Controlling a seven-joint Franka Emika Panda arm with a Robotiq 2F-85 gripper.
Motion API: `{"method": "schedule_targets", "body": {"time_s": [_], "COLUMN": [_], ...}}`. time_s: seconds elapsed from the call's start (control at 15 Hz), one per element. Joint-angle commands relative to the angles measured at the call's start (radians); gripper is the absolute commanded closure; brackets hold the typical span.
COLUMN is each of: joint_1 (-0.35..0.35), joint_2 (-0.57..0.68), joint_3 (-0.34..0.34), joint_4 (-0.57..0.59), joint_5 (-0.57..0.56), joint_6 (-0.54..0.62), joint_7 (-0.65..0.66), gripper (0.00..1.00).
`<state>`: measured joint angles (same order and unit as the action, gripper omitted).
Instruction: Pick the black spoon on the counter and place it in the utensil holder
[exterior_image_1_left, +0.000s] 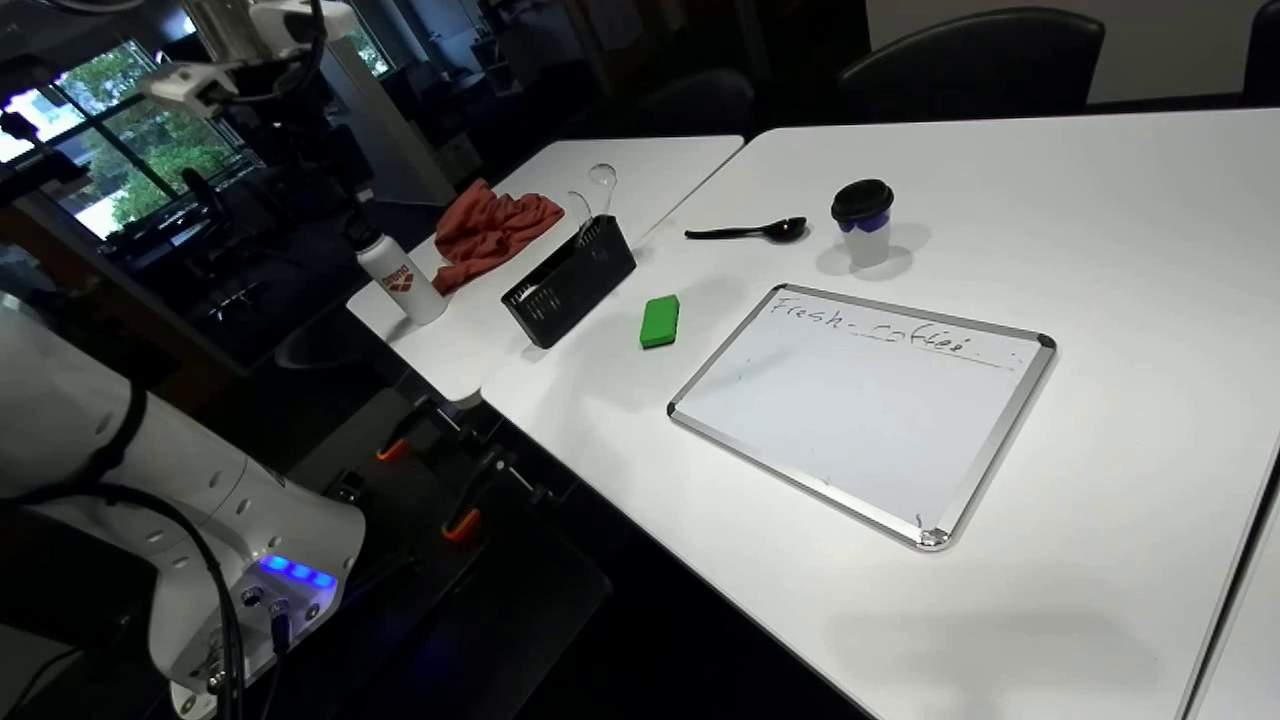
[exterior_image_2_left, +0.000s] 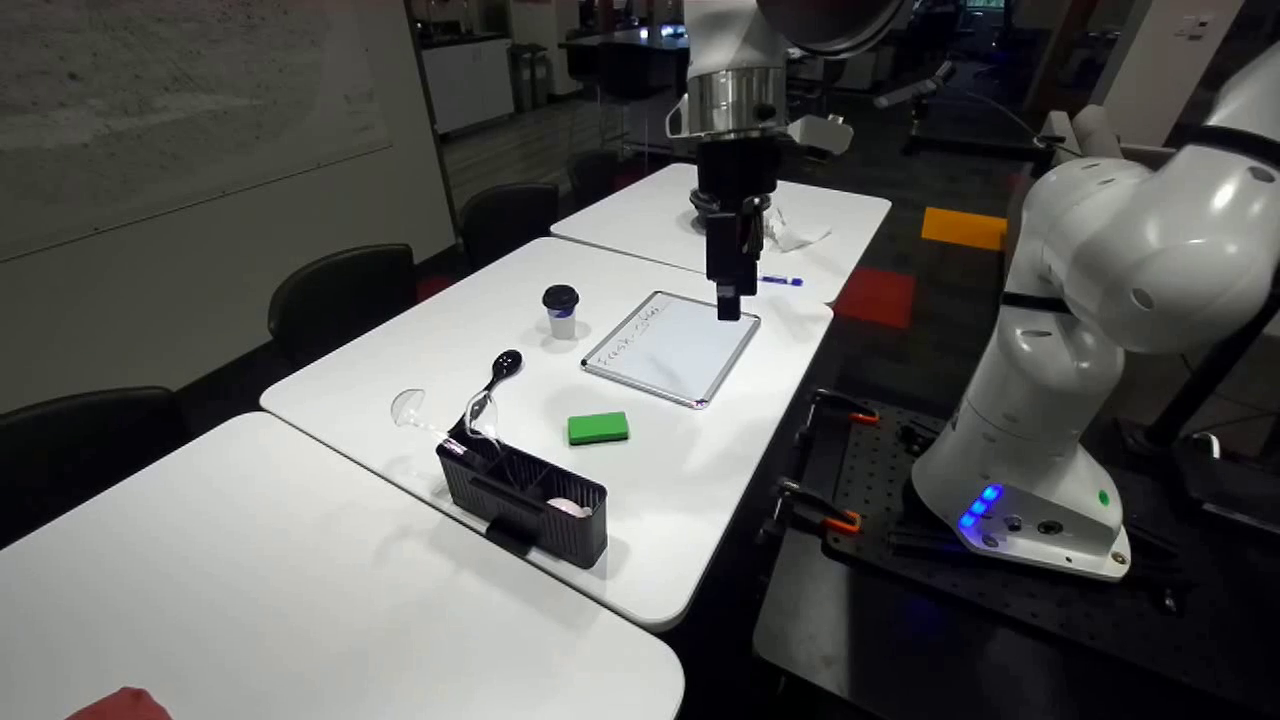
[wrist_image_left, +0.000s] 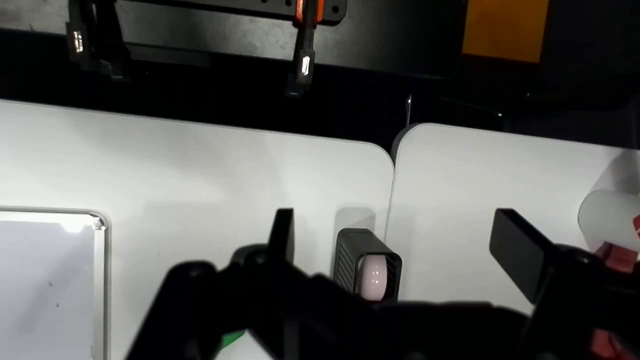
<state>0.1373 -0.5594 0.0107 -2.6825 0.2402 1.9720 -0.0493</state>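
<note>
The black spoon lies flat on the white counter, between the cup and the utensil holder. It also shows in an exterior view, its handle partly hidden behind the holder and a clear utensil. The utensil holder is a black slotted basket, also seen in an exterior view, with clear utensils and a pinkish item in it. In the wrist view, one end of the holder shows between the fingers, well below them; the spoon is not visible there. My gripper is open and empty, high above the counter.
A green block lies near the holder. A silver-framed whiteboard lies flat beside it. A lidded cup stands near the spoon's bowl. A white bottle and red cloth are on the adjoining table.
</note>
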Motion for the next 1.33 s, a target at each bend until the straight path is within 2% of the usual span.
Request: {"method": "schedule_targets", "body": {"time_s": [0.0, 0.27, 0.53, 0.67, 0.87, 1.0, 1.07, 1.27], "joint_1": [-0.062, -0.125, -0.17, -0.172, -0.135, -0.112, -0.125, -0.118], "joint_2": [0.113, 0.319, 0.559, 0.684, 0.856, 0.948, 0.856, 0.902], "joint_3": [0.03, 0.026, 0.023, 0.007, -0.042, -0.075, -0.062, -0.072], "joint_4": [0.092, 0.25, 0.447, 0.563, 0.739, 0.828, 0.714, 0.744], "joint_5": [-0.001, -0.023, -0.09, -0.156, -0.238, -0.239, -0.215, -0.214], "joint_6": [0.118, 0.286, 0.388, 0.401, 0.376, 0.373, 0.402, 0.404], "joint_7": [0.131, 0.274, 0.482, 0.615, 0.823, 0.933, 0.828, 0.833], "gripper": [0.0, 0.0, 0.0, 0.0, 0.0, 0.0, 0.0, 0.0]}}
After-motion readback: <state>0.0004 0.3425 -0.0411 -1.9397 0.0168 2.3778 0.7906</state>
